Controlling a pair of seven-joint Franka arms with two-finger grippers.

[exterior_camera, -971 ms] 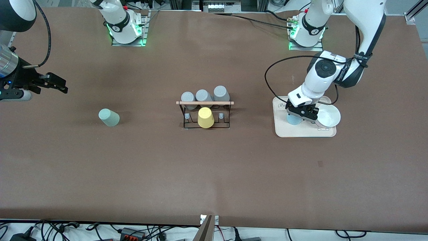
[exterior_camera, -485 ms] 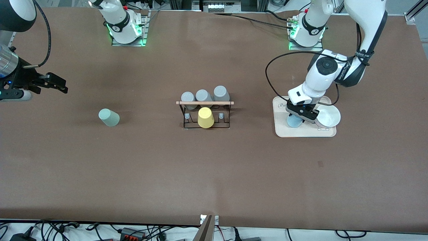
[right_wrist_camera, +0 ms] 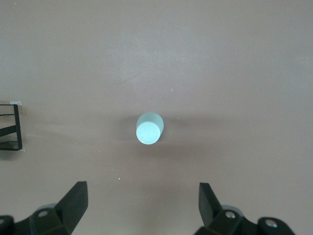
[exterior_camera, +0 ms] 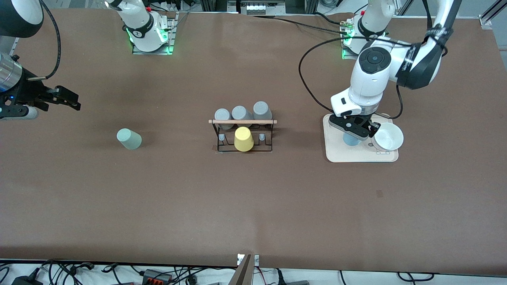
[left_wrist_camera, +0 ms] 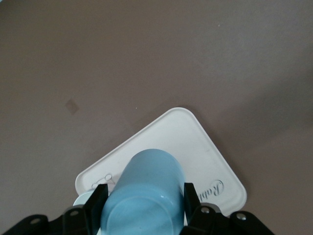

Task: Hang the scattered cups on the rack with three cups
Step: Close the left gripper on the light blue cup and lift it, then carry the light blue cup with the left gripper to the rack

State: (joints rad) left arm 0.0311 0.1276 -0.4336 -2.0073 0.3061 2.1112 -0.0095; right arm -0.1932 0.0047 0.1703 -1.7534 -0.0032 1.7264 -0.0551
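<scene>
My left gripper (exterior_camera: pixel 353 130) is shut on the light blue cup (exterior_camera: pixel 350 139) and holds it above the beige tray (exterior_camera: pixel 336 152); in the left wrist view the cup (left_wrist_camera: pixel 146 191) sits between the two fingers. The pale mint green cup (exterior_camera: pixel 129 139) stands upside down on the table toward the right arm's end, and shows in the right wrist view (right_wrist_camera: pixel 149 128). My right gripper (exterior_camera: pixel 65 99) is open and empty, up in the air near the table's end. The black wire rack (exterior_camera: pixel 243 134) with its wooden bar carries three grey cups (exterior_camera: pixel 241 113) in the table's middle.
A yellow cup (exterior_camera: pixel 243 139) sits upside down on the rack's nearer row. A white bowl (exterior_camera: pixel 389 136) rests on the beige tray beside my left gripper. A corner of the rack (right_wrist_camera: pixel 11 128) shows in the right wrist view.
My left gripper has risen from the tray with the light blue cup in it, and the left arm has lifted. The right arm has not moved.
</scene>
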